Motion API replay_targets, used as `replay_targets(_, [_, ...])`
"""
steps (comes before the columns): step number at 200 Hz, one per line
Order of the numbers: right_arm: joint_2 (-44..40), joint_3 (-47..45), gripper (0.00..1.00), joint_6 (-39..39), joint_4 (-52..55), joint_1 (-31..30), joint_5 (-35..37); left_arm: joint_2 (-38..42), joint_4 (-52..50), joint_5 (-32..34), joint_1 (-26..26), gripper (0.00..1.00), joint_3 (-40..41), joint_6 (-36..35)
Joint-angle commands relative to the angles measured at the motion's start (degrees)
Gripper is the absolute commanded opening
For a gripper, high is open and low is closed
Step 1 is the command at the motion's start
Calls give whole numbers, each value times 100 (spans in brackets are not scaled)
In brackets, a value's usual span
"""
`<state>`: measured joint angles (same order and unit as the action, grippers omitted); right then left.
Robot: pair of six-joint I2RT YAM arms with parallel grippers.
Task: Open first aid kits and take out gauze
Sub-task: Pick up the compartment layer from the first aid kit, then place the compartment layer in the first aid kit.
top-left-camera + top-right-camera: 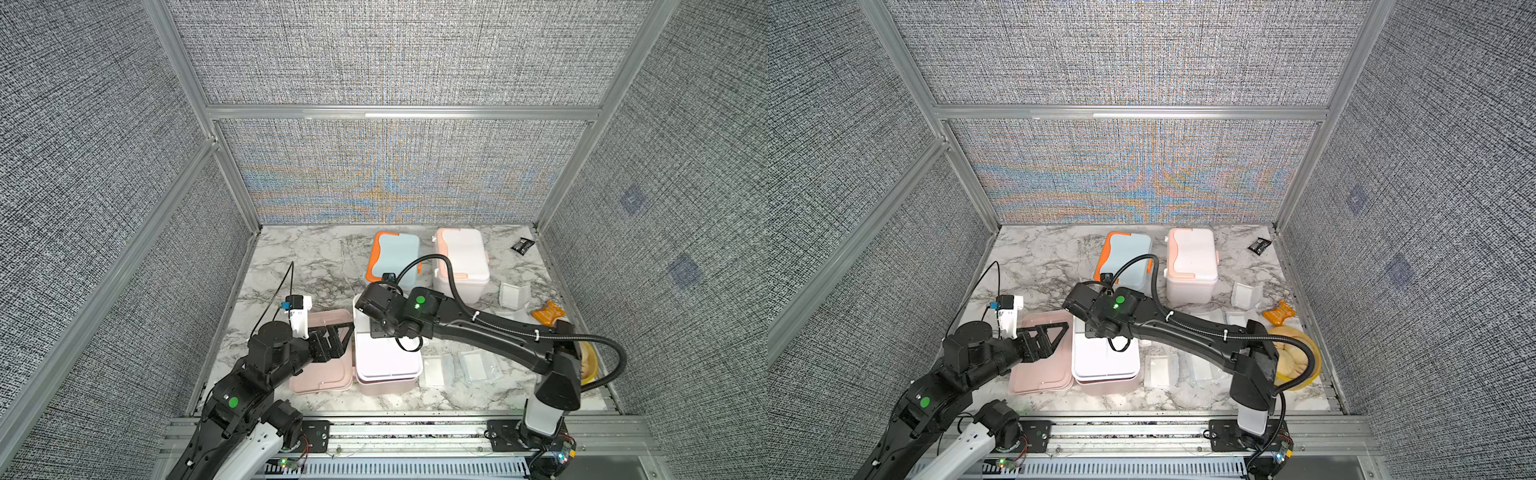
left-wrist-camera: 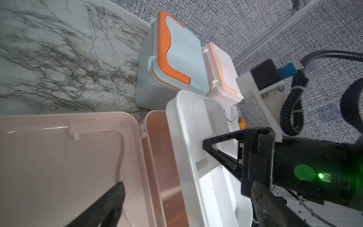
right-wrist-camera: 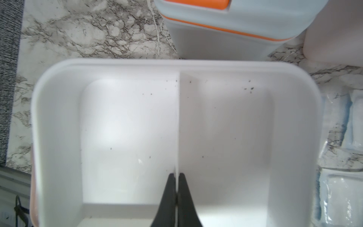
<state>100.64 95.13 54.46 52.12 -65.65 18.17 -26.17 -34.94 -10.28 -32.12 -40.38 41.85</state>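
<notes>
Right wrist: right gripper (image 3: 177,175) pinches glossy white tray's (image 3: 57,121) thin divider (image 3: 178,118).

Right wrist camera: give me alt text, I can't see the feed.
The right gripper is shut on the thin divider of an empty white tray. Past the tray stands the closed light blue kit; wrapped gauze lies beside the tray on the marble table.

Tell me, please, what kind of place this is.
Probably a robot test cell: grey fabric panels in an aluminium frame enclose a marble-patterned tabletop, with a left arm and a right arm mounted at its front.
</notes>
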Motion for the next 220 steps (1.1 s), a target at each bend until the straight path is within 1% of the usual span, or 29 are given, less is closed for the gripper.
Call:
replay_targets(1, [-426, -368, 0, -297, -598, -18, 92, -34, 328, -127, 4, 100, -101, -36])
replay_targets(33, [-1095, -1007, 0, -567, -1293, -18, 50, -135, 419, -216, 4, 100, -222, -36])
replay_targets(62, [-1685, -1433, 0, -866, -1692, -18, -56, -227, 496, -358, 4, 100, -367, -52])
replay_targets(105, [-2985, -2694, 0, -1313, -2875, -18, -221, -308, 765, -431, 8, 100, -425, -109])
replay_targets(139, [-3756, -3278, 0, -1367, -3138, -19, -151, -493, 1103, -654, 4, 100, -317, -55])
replay_targets(175, [-4416, -3748, 0, -1439, -3327, -17, -318, -747, 1343, -1036, 4, 100, -292, 39])
replay_targets(195, [-4834, -4154, 0, -1471, -3497, -18, -345, -845, 1432, -1124, 4, 100, -303, 61])
replay_targets(220, [-5172, -4349, 0, -1583, -3578, -18, -371, -947, 1571, -1201, 4, 100, -317, 69])
